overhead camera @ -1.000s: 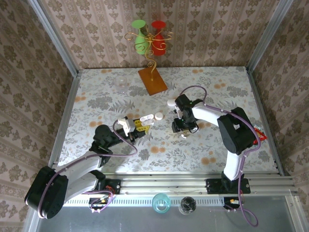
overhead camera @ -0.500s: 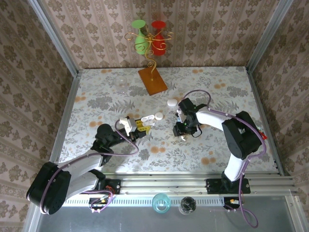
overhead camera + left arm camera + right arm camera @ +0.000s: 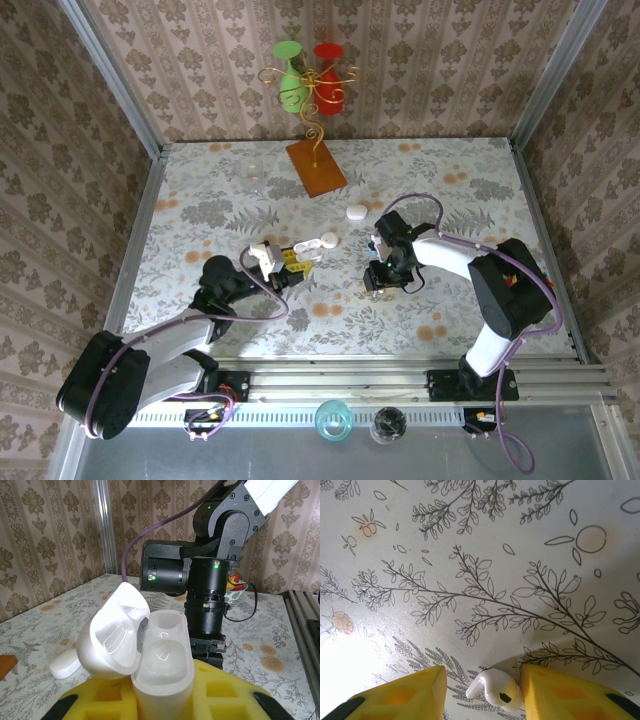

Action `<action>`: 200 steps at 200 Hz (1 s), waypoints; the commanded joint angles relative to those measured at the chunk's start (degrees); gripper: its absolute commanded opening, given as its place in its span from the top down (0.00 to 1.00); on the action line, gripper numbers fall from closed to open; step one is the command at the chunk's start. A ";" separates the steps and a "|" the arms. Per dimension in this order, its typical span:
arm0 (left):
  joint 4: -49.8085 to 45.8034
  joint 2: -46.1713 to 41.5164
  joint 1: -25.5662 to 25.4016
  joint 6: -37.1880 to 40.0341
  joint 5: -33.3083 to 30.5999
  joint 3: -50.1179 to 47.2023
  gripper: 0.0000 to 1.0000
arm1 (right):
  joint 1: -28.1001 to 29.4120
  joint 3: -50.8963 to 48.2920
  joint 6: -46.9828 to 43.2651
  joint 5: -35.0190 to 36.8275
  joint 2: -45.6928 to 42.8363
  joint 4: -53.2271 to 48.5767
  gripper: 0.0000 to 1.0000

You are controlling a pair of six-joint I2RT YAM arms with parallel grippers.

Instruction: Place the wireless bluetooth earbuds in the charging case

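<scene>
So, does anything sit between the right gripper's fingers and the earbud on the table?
Nothing visible does. The small white glossy earbud lies on the floral tablecloth directly between the yellow fingers of the right gripper, with nothing else in the gap.

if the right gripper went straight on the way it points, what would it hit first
Most likely the earbud, lying on the table in the gap between the right gripper's open fingers. The fingers would probably pass either side of it and meet the table, though depth is unclear.
</scene>
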 commanded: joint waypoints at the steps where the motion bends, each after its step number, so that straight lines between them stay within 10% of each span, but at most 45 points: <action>1: 2.91 0.50 0.52 0.07 1.33 1.31 0.95 | 0.13 -1.63 1.06 -2.32 -1.37 -3.17 0.58; 108: 3.37 1.44 0.50 0.29 1.10 0.96 0.95 | 0.04 -2.03 1.36 0.11 -2.84 -1.12 0.78; 200: -1.95 6.94 0.50 0.02 4.04 3.98 0.93 | 5.71 -4.93 -14.60 15.86 -27.19 14.27 0.82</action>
